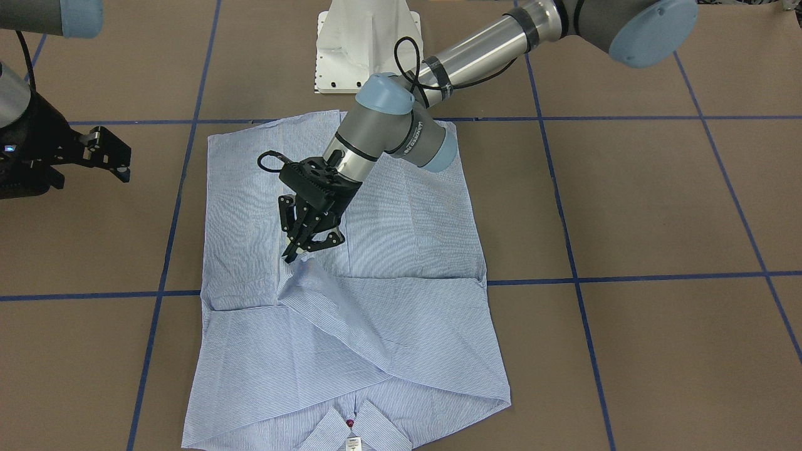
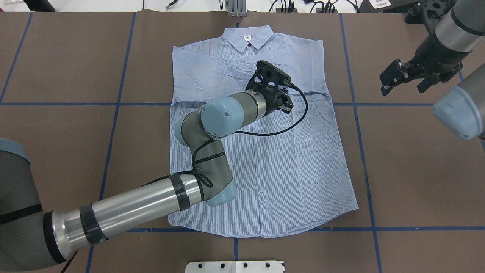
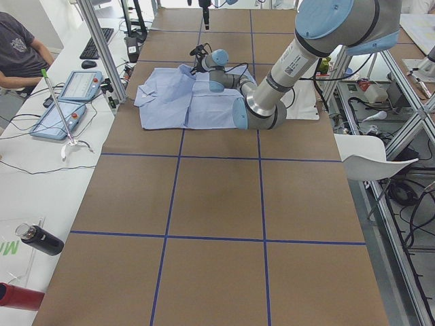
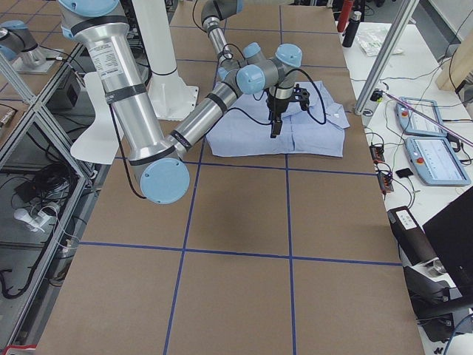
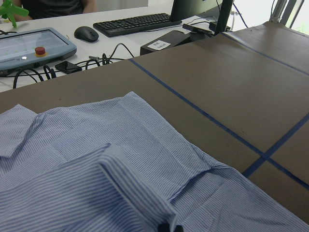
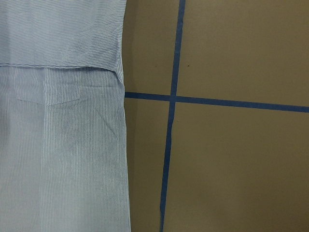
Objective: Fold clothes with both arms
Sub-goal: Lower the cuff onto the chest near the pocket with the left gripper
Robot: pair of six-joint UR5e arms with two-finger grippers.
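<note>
The light blue, finely white-striped button-up shirt [image 1: 407,326] lies spread on the brown table [image 1: 626,207], directly under the left gripper [image 1: 293,255]. That gripper's black fingers are drawn together on a raised peak of folded sleeve cloth near the shirt's middle, and the cloth around it lies flat. Beyond the gripper, on the side away from the robot's base, sits the collar with a small white label [image 1: 353,443] whose print is too small to read, and just beside the label a dark red button [image 1: 349,424]. Pale lettering runs along the left arm's grey wrist link [image 1: 416,134], also too fine to make out. The right gripper [image 1: 111,155] hangs with its fingers spread and nothing between them. It is over bare table, off the shirt's side edge. Its wrist camera shows the chest pocket [image 6: 48,96] to one side and crossing blue tape lines [image 6: 171,99] to the other.
</note>
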